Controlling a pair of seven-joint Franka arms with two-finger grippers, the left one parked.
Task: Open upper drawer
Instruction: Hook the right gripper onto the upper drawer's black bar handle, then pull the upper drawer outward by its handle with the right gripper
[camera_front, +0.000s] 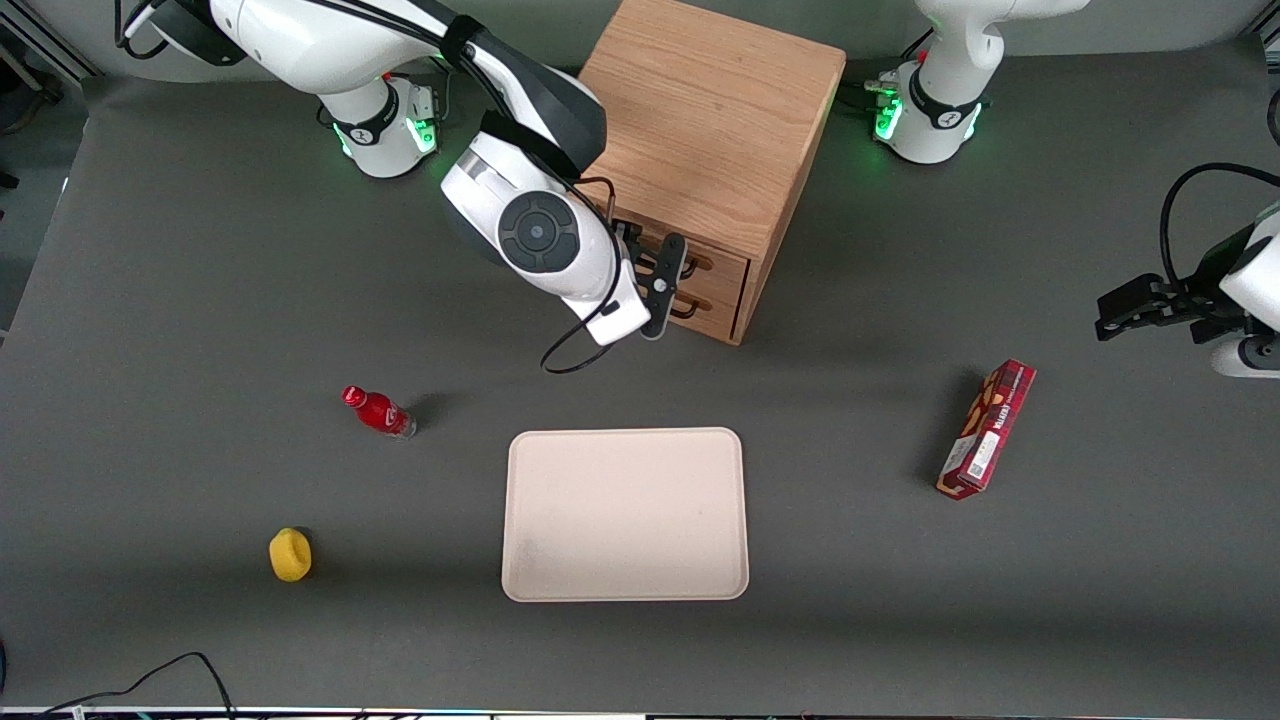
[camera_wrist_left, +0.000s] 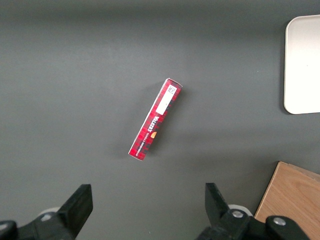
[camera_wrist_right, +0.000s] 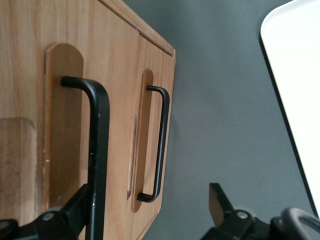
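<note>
A dark grey bench (camera_front: 200, 300) carries everything here, with the wooden cabinet (camera_front: 715, 130) standing at about twelve o'clock on it in the front view. The pincer (camera_front: 668, 285) of the right arm hangs directly in front of the cabinet's drawer faces, its fingers (camera_wrist_right: 220, 202) spread apart. In the right wrist view one finger sits against the face of the upper drawer (camera_wrist_right: 65, 125) beside its black wire handle (camera_wrist_right: 97, 150), while the other finger stands clear of the wood over the bench; the handle runs down between them. Both the upper drawer and the lower drawer (camera_wrist_right: 150, 140) sit flush in the cabinet, shut.

Nearer the front camera than the cabinet, a cream tray (camera_front: 625, 515) lies flat at six o'clock. A small red bottle (camera_front: 378, 411) lies on its side at about eight o'clock, and a yellow object (camera_front: 290, 554) sits nearer the camera still. Toward the parked arm's end, at about four o'clock, lies a long red tartan biscuit box (camera_front: 987, 428).
</note>
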